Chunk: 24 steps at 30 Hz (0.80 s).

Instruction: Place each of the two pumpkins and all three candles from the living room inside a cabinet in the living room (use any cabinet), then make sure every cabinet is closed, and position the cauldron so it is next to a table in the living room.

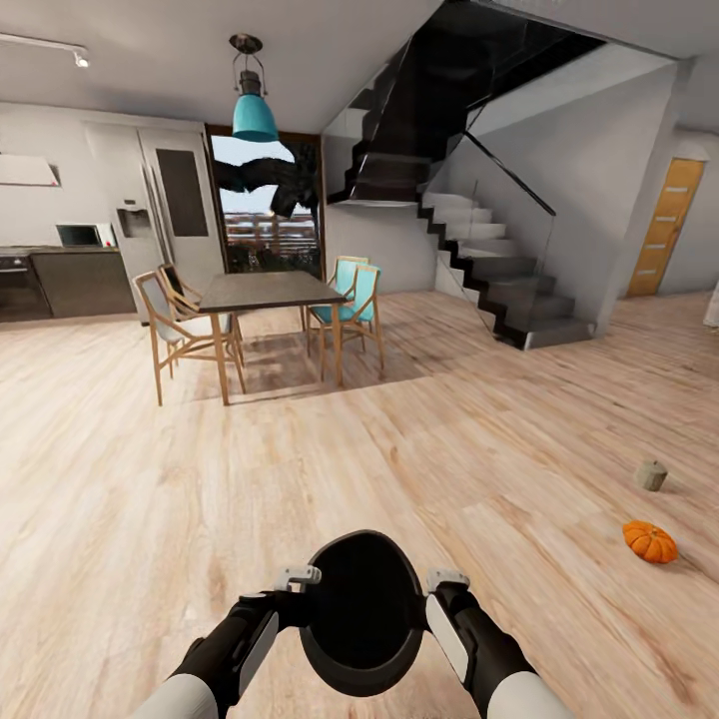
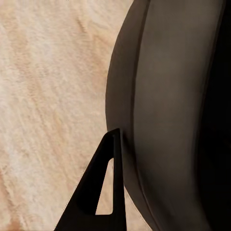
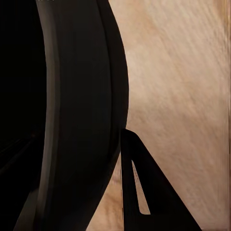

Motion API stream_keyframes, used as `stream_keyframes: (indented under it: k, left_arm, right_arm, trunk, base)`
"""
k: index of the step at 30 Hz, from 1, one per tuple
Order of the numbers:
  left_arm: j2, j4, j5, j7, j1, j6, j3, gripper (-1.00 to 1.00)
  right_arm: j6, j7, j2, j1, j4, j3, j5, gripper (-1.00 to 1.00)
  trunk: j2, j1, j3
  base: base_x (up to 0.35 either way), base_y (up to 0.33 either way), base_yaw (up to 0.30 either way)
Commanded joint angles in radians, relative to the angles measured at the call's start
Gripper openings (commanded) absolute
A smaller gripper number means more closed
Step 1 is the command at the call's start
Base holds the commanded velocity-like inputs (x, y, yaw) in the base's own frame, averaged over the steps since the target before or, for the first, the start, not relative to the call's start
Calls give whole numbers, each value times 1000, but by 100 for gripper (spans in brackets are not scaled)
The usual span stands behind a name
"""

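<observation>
One pumpkin [image 1: 650,541], one candle [image 1: 652,475], one cauldron [image 1: 361,611].

Pale wood plank floor [image 1: 200,499] throughout; dark dining table [image 1: 268,292] with wooden chairs, two with teal seats [image 1: 355,300], at rear centre; teal pendant lamp [image 1: 254,112] hangs above it; dark-framed window [image 1: 268,205] behind; kitchen counter [image 1: 80,280] and fridge [image 1: 170,205] at rear left; black-and-white staircase [image 1: 489,260] rising at right; orange door [image 1: 664,228] at far right; walls white.

Wrist views close on cauldron [image 2: 168,115]
</observation>
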<state>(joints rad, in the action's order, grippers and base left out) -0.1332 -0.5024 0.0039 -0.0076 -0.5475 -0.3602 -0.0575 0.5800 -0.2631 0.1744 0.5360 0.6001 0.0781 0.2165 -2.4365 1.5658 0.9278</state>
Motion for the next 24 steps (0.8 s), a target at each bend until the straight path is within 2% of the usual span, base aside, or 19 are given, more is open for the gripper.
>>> stream_keyframes:
  k: [1, 10, 24]
  left_arm:
    - [0, -1, 24, -21, 0, -6, 2, -100]
    - [0, -1, 24, -20, 0, -6, 2, -100]
    - [0, -1, 24, -21, 0, -6, 2, -100]
  right_arm:
    - [-6, 16, 0, 1, 15, 4, 40, -100]
    - [-6, 16, 0, 1, 15, 5, 47, -100]
    - [-6, 16, 0, 1, 15, 5, 47, -100]
  trunk:
    - [-1, 0, 1]
    - [-1, 0, 1]
    - [-1, 0, 1]
  base:
    - [0, 8, -292]
    - [0, 98, -292]
    - [0, 263, -292]
